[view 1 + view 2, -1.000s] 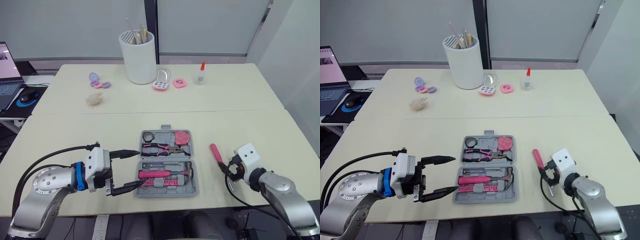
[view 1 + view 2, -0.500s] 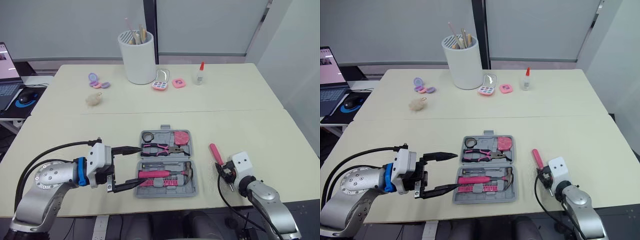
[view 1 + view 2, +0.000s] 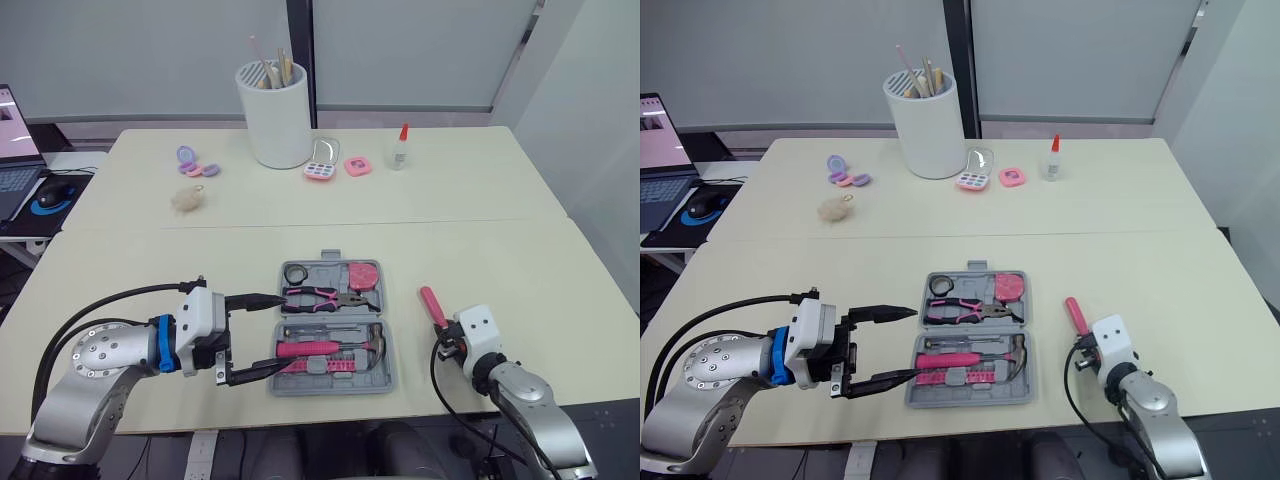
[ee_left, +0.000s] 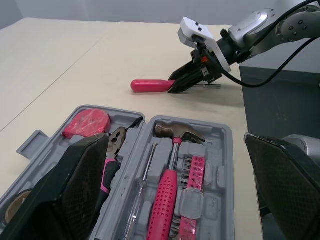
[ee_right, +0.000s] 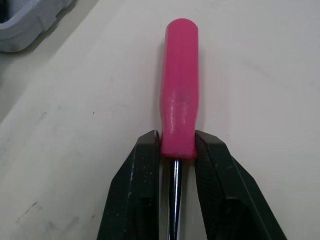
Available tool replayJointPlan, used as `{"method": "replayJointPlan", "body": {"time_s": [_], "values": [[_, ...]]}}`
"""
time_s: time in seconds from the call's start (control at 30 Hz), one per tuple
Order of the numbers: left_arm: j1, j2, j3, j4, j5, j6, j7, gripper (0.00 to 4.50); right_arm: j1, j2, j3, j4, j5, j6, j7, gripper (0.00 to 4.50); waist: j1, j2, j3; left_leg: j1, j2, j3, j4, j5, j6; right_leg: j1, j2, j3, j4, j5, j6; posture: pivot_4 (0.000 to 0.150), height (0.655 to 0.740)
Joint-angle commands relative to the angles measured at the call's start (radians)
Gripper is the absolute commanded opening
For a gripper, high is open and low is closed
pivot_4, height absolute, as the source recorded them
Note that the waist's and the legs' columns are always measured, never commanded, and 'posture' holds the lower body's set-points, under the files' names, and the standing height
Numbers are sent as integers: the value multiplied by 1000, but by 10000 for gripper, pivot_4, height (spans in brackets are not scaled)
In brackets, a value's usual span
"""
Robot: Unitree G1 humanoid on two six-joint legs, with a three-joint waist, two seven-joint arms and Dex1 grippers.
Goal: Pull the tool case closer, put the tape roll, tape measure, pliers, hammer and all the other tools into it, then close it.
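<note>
Loading step: right pincer (image 5: 177, 146) is clamping screwdriver (image 5: 180, 90) right of case (image 3: 390, 362); next, probably lifting it in; left pincer (image 3: 284, 332) gaping beside case.

Table (image 3: 408, 335) strip between tool case (image 3: 388, 372) and screwdriver (image 3: 433, 306): open passage. Case's left side: blocked by spread left gripper (image 3: 284, 332).

Both head eyes look down over the table (image 3: 480, 250); the left wrist view faces the tool case (image 4: 226, 165) nearby; the right wrist view presses close on the pink screwdriver (image 5: 179, 90).
</note>
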State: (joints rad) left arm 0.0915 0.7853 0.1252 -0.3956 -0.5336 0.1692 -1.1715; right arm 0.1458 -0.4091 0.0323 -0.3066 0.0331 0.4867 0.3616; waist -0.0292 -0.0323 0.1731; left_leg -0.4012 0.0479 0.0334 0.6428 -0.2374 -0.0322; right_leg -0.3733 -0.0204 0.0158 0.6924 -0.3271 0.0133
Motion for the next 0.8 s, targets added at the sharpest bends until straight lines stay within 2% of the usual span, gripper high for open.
{"method": "replayJointPlan", "body": {"time_s": [0.03, 0.23, 0.4, 0.53, 0.8], "values": [[31, 34, 53, -8, -4, -16, -21, 45000, -40, -138, 31, -120, -39, -55, 121, 6958, -2, 0, 0, 0, 0, 0, 0, 0, 0, 0, 0, 0, 0, 0, 0, 1500, 7366], [129, 107, 131, 36, 25, -74, -109, 45000, -220, -478, 164, -268, -24, -50, 508, 6958, -2, 1, 1, 1, 2, -1, 0, 0, 0, 0, 1, -1, 0, 0, 0, 1500, 7366], [211, 148, 163, 95, 66, -175, -195, 45000, -410, -595, 298, -343, 30, 62, 751, 6958, 0, 0, 1, 1, 1, -1, 0, 0, 0, 1, 0, -1, -1, 0, 0, 1500, 7366], [247, 147, 169, 94, 72, -186, -204, 45000, -508, -529, 401, -367, 30, 170, 774, 6958, 3, -1, 1, 0, 0, -2, 0, 0, 0, 1, -2, -2, -2, 0, 0, 1500, 7366], [288, 154, 173, 42, 67, -155, -180, 45000, -627, -308, 650, -330, -47, 347, 695, 6958, 0, -2, 1, 0, 1, -2, 1, 0, 0, 0, -2, -2, 0, 0, -1, 1500, 7366]]}}
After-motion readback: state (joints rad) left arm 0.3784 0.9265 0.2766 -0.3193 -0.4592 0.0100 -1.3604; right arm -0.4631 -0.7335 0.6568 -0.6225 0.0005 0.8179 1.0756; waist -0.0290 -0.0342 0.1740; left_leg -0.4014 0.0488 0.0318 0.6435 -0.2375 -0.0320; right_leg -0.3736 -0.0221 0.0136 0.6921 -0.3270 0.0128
